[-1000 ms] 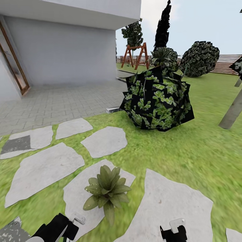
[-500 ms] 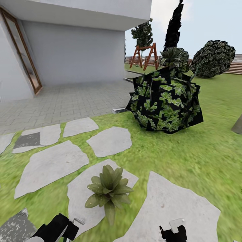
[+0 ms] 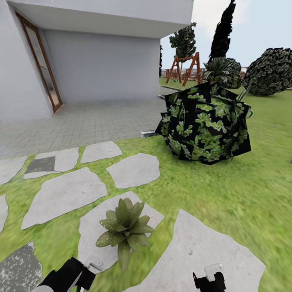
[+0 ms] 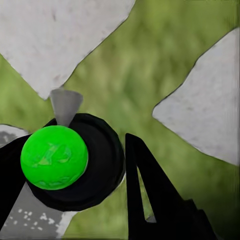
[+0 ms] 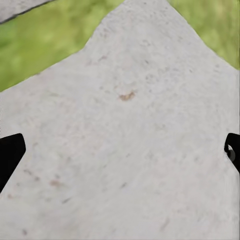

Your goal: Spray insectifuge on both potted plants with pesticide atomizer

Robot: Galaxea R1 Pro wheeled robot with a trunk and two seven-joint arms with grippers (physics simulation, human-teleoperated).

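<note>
1. One small low rosette of pointed green leaves, the potted plant (image 3: 125, 229), sitting on a pale irregular stepping stone (image 3: 97, 239) just ahead of the left gripper (image 3: 87, 271), pot hidden under the leaves.
2. Clamped in the left gripper (image 4: 75, 175): a black round-bodied atomizer with a bright green ball top (image 4: 55, 157) and a grey cone nozzle, one black finger on each side.
3. Spread wide apart: the right gripper (image 5: 120, 152), fingertips at opposite edges, above a pale grey stepping stone (image 5: 125, 145) with lawn beyond.
4. Well beyond both grippers: a big dark boxy shrub with green leaf patches (image 3: 205, 123), a grey paved patio (image 3: 77, 123), a white house wall, a red-brown swing frame (image 3: 184, 69).
</note>
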